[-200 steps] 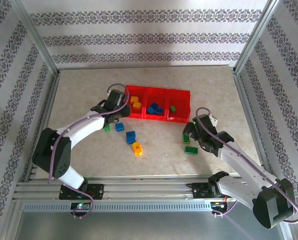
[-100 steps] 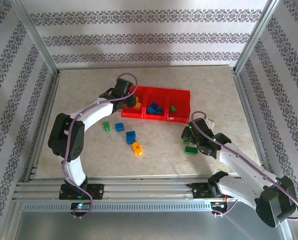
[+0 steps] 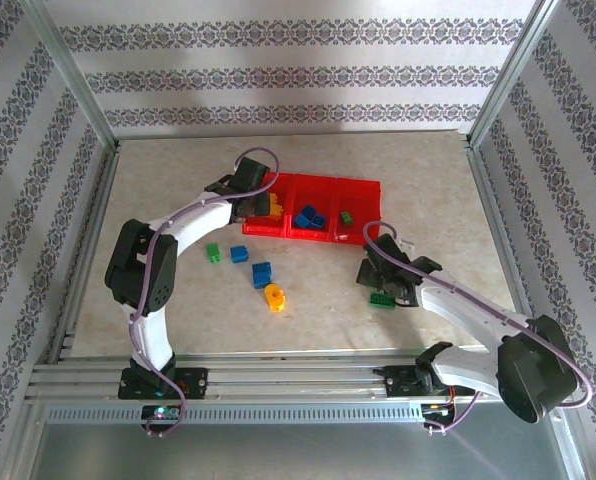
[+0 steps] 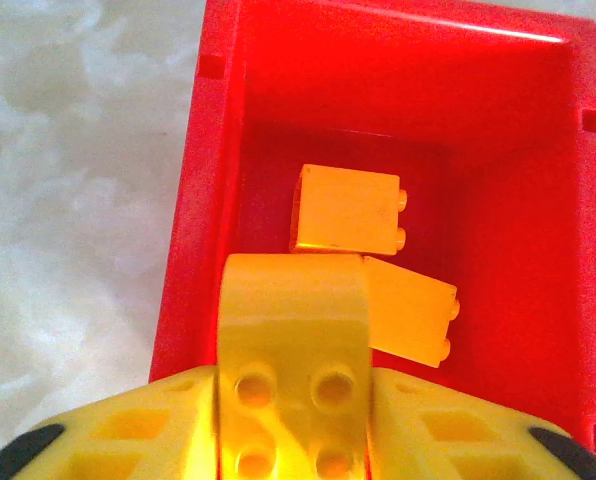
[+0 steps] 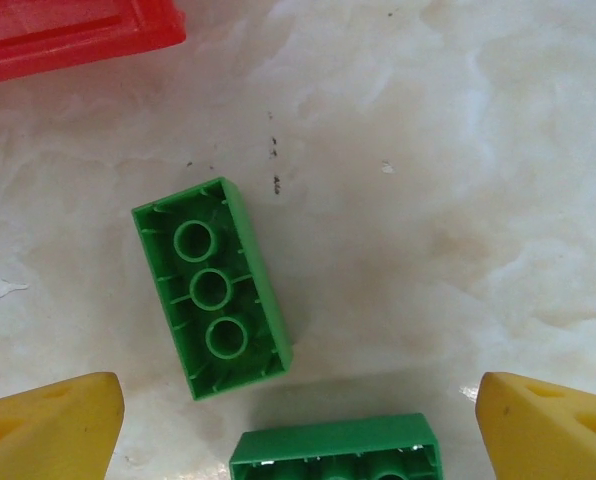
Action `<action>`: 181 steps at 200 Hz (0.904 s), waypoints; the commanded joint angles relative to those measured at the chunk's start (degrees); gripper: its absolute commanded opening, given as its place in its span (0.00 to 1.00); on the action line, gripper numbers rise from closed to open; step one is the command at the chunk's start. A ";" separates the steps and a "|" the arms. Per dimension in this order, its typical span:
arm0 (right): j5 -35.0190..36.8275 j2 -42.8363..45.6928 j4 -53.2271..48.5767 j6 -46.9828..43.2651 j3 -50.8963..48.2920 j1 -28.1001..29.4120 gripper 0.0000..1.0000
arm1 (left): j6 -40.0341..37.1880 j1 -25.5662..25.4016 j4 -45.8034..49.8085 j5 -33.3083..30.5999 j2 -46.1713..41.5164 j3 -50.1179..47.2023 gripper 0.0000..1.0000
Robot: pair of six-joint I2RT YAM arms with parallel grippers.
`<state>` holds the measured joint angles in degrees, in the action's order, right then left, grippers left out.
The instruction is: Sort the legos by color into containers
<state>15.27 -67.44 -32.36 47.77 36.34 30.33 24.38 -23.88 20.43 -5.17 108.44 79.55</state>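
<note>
Starting at the left gripper (image 4: 293, 440): clamps an arched yellow brick (image 4: 293, 330) snugly between yellow fingers (image 4: 128, 440) pressed to both its sides, four round studs showing at the lower centre of the left wrist view. Hangs over the left compartment of the red tray (image 4: 193, 200). Just beyond the held brick, down on the compartment floor: two yellow-orange bricks (image 4: 348, 210), corner to corner, one near the middle of the frame, the other tilted at its lower right. Over to the right gripper (image 5: 300, 395): stands wide open and holds nothing, with yellow fingertips (image 5: 48, 430) in the two lower corners of the right wrist view. Hovers above the pale marbled worktop (image 5: 458, 200). Below it, left of centre: a green brick (image 5: 213, 290) lying upside down at a slant, three round tubes showing. At the bottom edge, just beside that one: a second green brick (image 5: 333, 450), cut off by the frame. At upper left, a corner of the tray. Further out, in the top view: blue bricks (image 3: 310, 216) in the middle compartment, a lone green piece (image 3: 346, 216) in the right one. Loose on the worktop, below the tray's left half: a small green block (image 3: 213, 253), a blue block (image 3: 240, 254) just beside it, another blue block (image 3: 262, 273) lower right, and a yellow-orange piece (image 3: 274, 297) lowest of all.
</note>
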 commanded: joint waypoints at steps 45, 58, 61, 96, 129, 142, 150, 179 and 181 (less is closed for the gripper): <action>-2.24 -5.17 2.04 -1.54 2.58 0.79 0.86 | 0.48 -0.19 0.10 0.39 1.00 1.94 0.49; -2.60 -5.97 2.04 -1.72 2.69 0.74 0.85 | 0.82 -0.23 -0.29 0.75 0.37 1.60 0.49; -2.67 -6.15 2.06 -1.78 2.73 0.78 0.84 | 0.96 -0.28 -0.41 0.75 0.15 1.46 0.49; -3.26 -8.21 2.21 -2.37 3.30 0.79 0.81 | 2.00 -0.40 -1.78 1.66 -3.23 -0.67 0.56; -2.40 -10.60 2.21 -3.56 4.55 0.64 0.80 | 3.36 -0.43 -3.15 2.71 -7.43 -3.82 0.71; -2.18 -11.81 2.30 -4.23 5.26 0.45 0.80 | 3.72 -0.47 -3.42 2.54 -9.24 -5.32 0.79; -2.08 -12.69 2.26 -4.71 5.77 0.22 0.79 | 3.89 -0.41 -3.42 2.30 -10.22 -6.22 0.83; -2.52 -15.83 2.38 -6.39 7.64 -0.90 0.77 | 4.42 -0.39 -3.73 1.39 -14.02 -9.48 0.91; -2.59 -16.04 2.43 -6.49 7.75 -0.95 0.76 | 4.42 -0.45 -3.77 1.33 -14.28 -9.80 0.91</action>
<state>12.40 -81.43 -30.11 43.44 41.91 30.33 27.68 -23.99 18.17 -3.05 97.45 72.44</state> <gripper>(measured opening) 0.772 0.905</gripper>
